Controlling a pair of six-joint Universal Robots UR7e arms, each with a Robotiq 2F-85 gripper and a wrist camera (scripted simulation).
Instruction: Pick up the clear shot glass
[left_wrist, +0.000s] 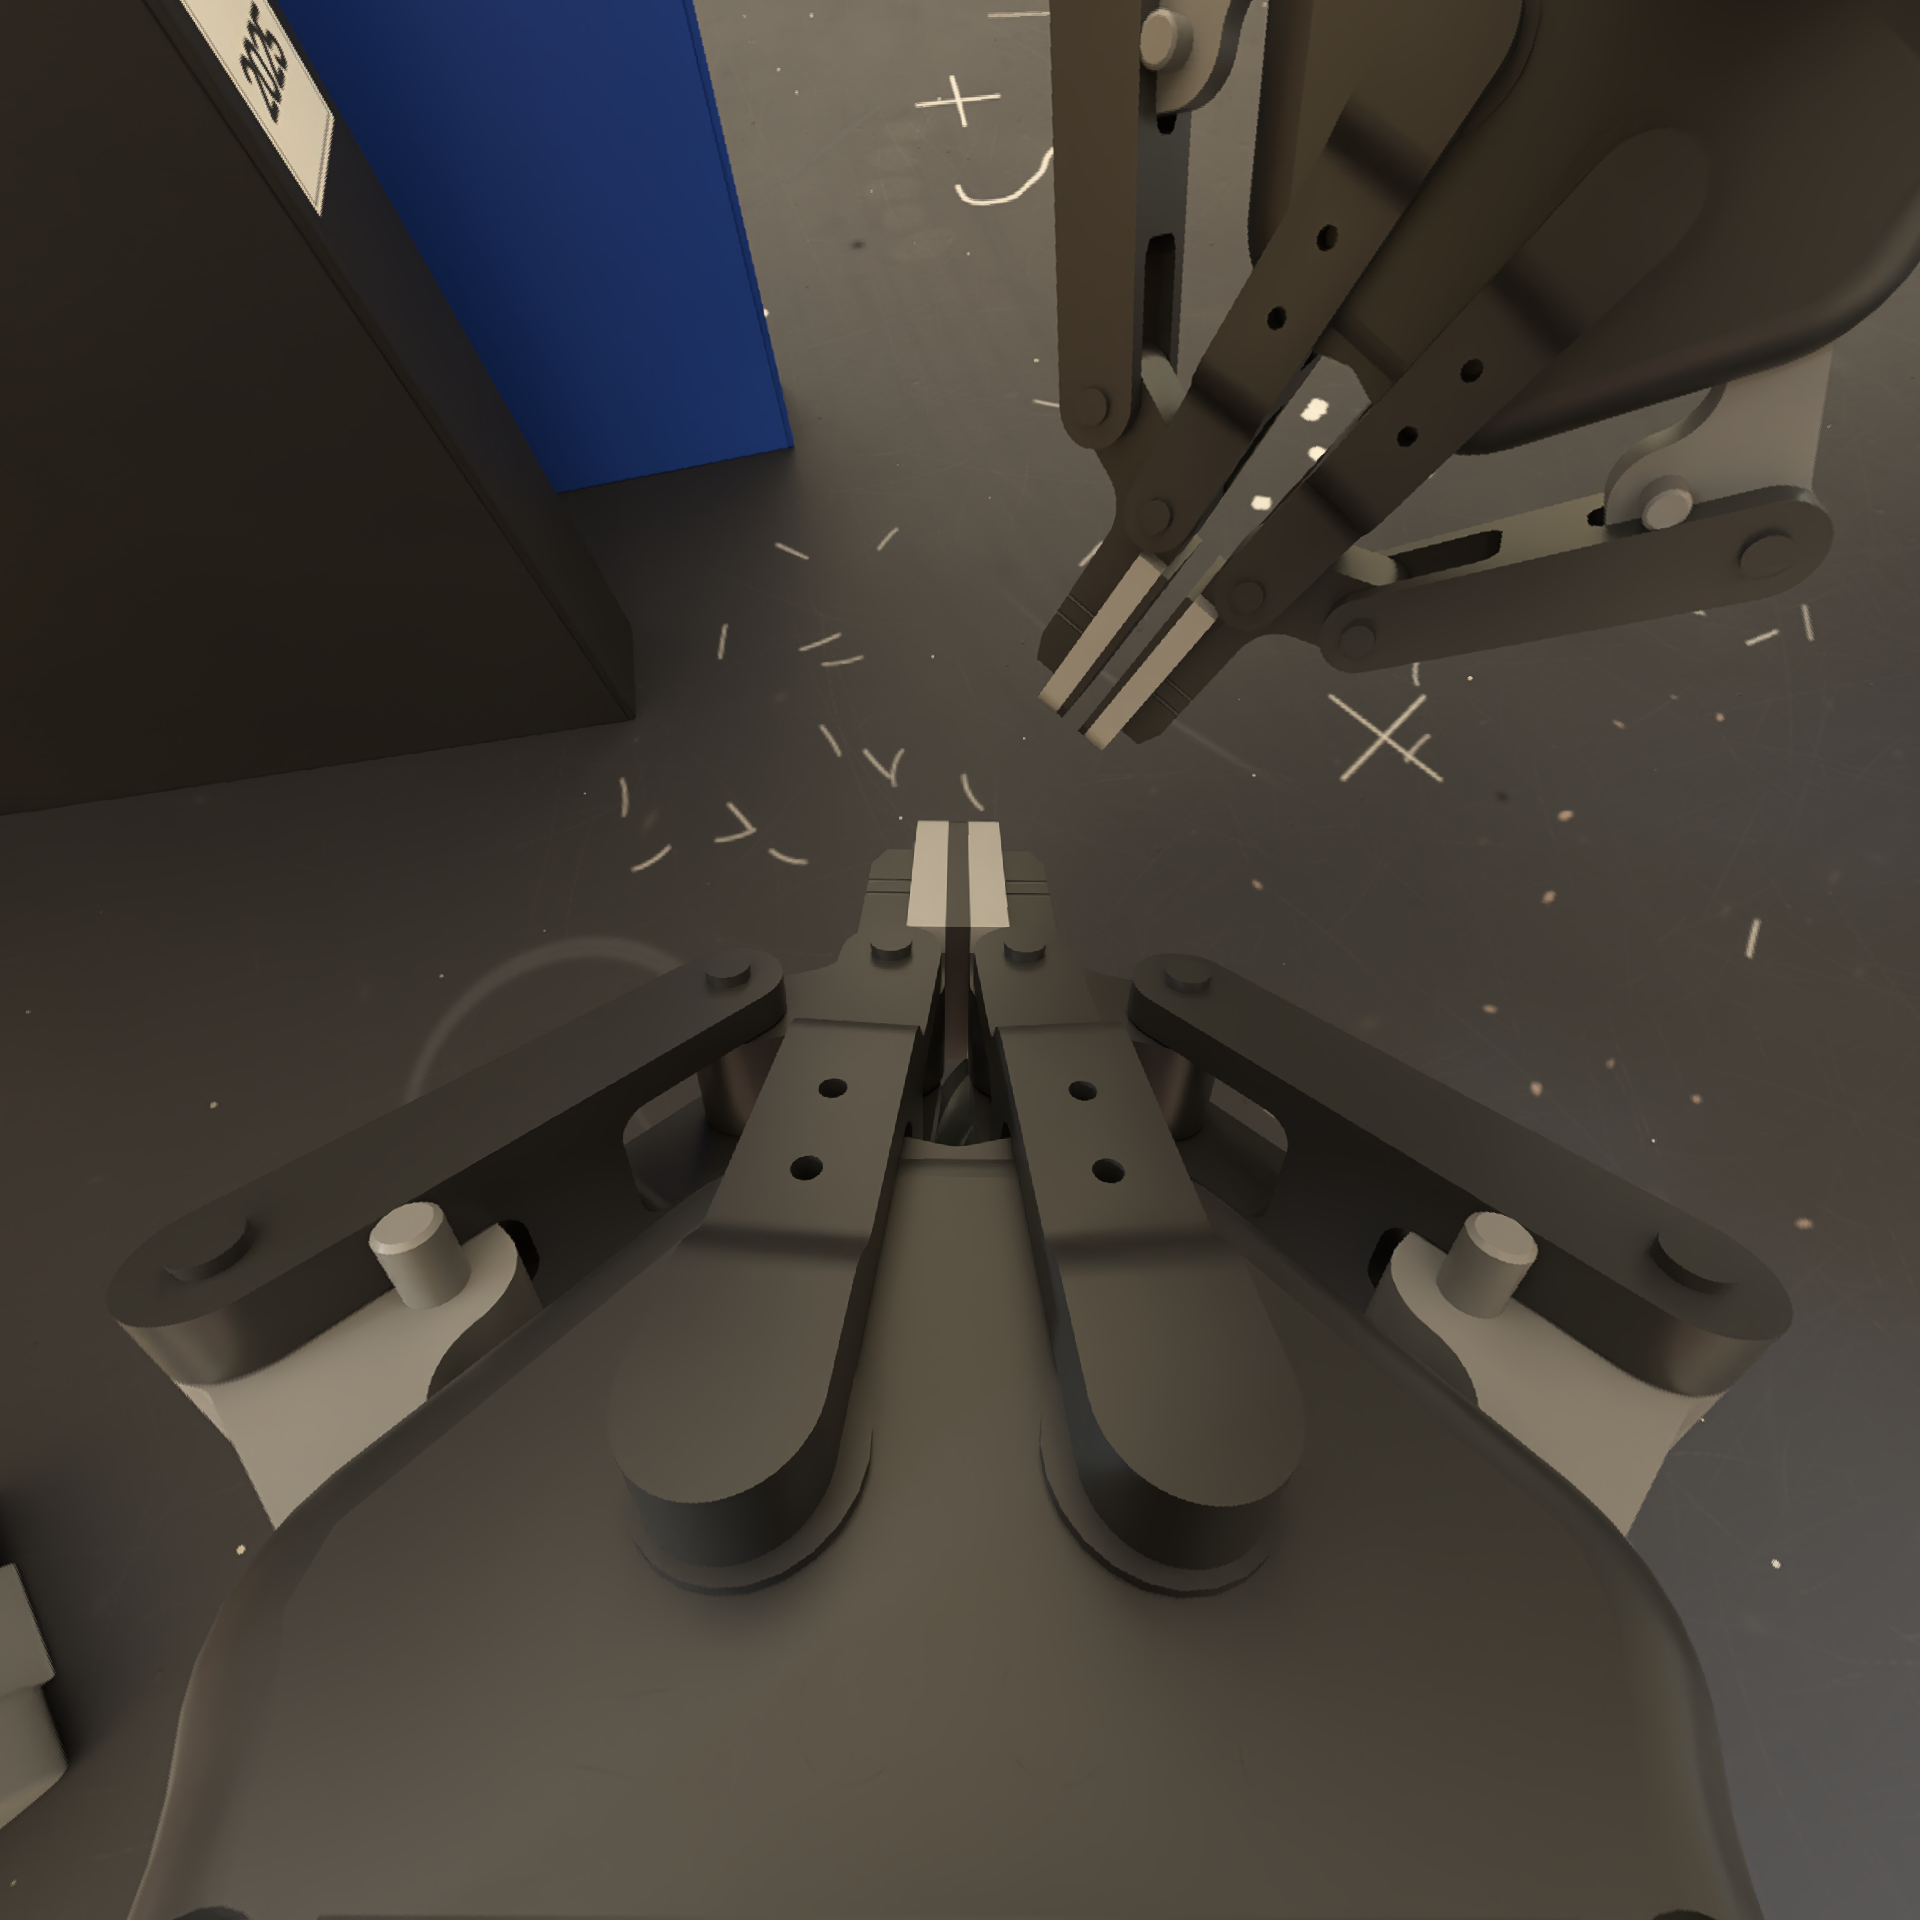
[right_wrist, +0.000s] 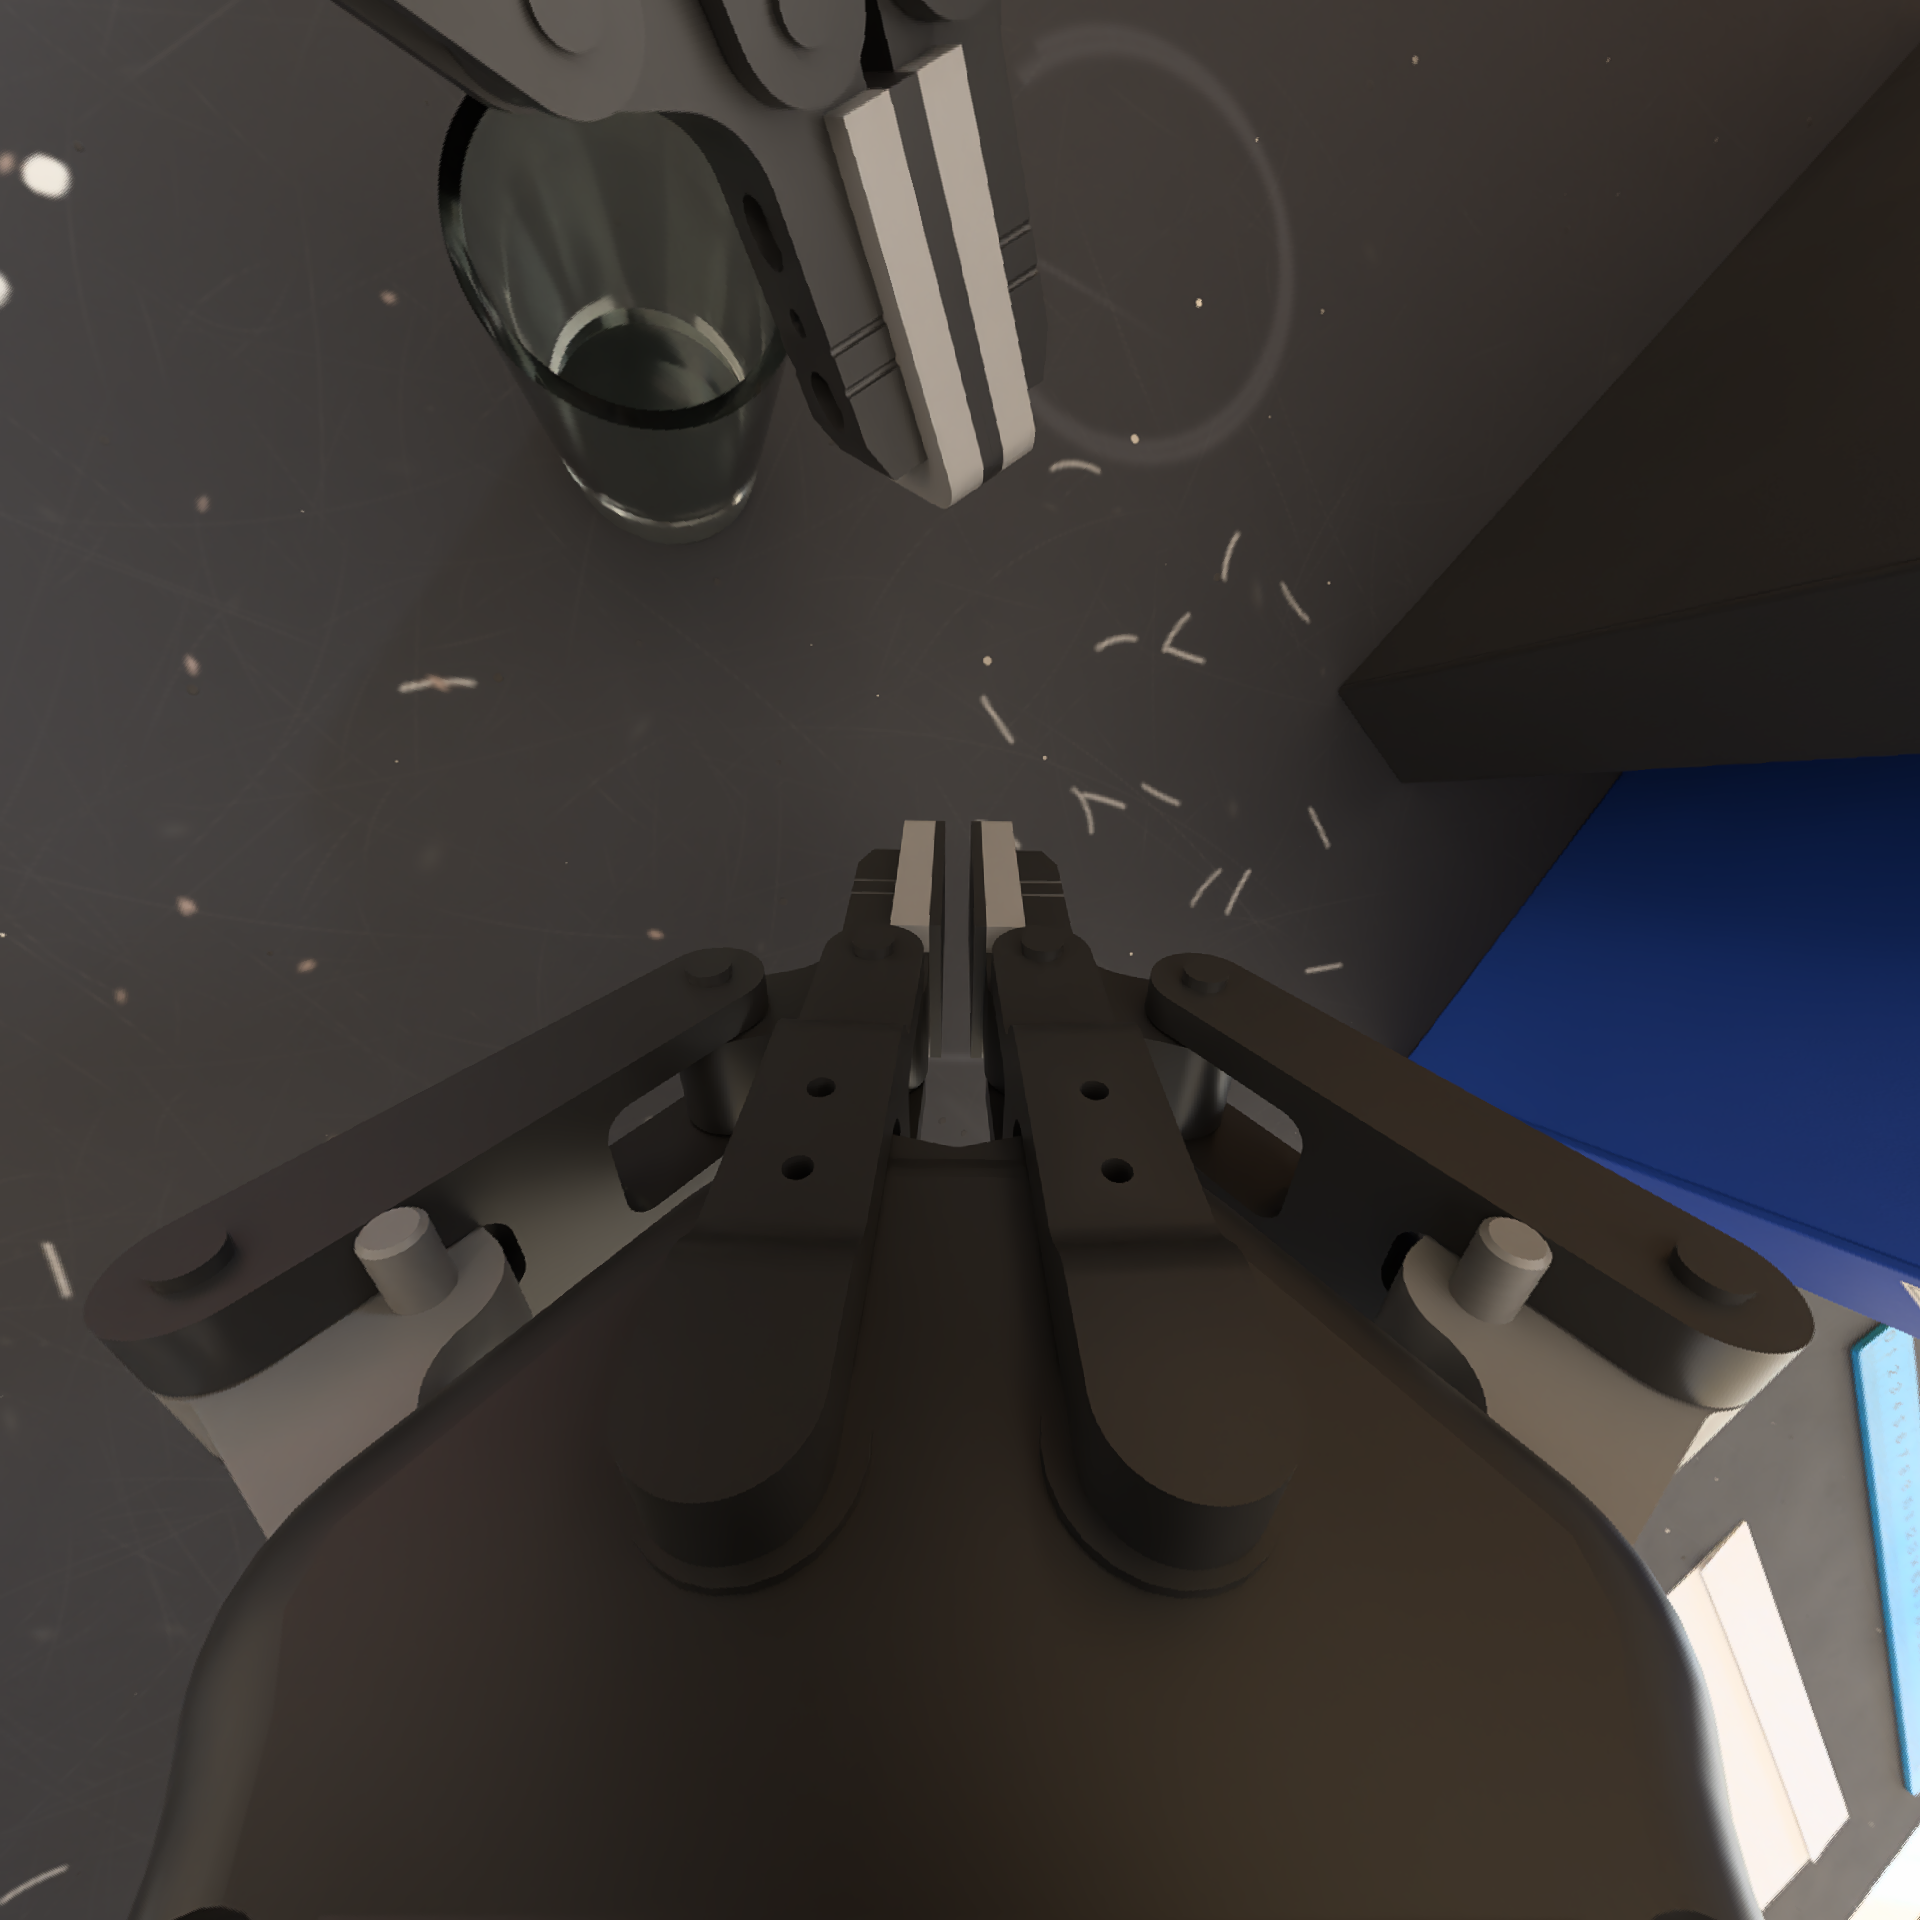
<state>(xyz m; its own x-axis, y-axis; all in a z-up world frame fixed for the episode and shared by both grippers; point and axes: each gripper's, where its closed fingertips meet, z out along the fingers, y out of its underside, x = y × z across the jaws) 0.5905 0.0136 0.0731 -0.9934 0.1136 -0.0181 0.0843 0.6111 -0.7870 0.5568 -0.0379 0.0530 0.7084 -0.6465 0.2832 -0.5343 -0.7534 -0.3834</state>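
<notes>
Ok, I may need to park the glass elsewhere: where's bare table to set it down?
Bare table lies left of the right gripper, below the shot glass. It is crowded on the right: black box and blue box stand close together.

The clear shot glass (right_wrist: 634, 343) stands upright on the dark scuffed tabletop (right_wrist: 416, 831), empty.

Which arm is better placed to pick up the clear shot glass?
Left. In the right wrist view the left gripper hangs right beside the shot glass, while the right gripper sits farther off. Both are shut and must open first.
</notes>
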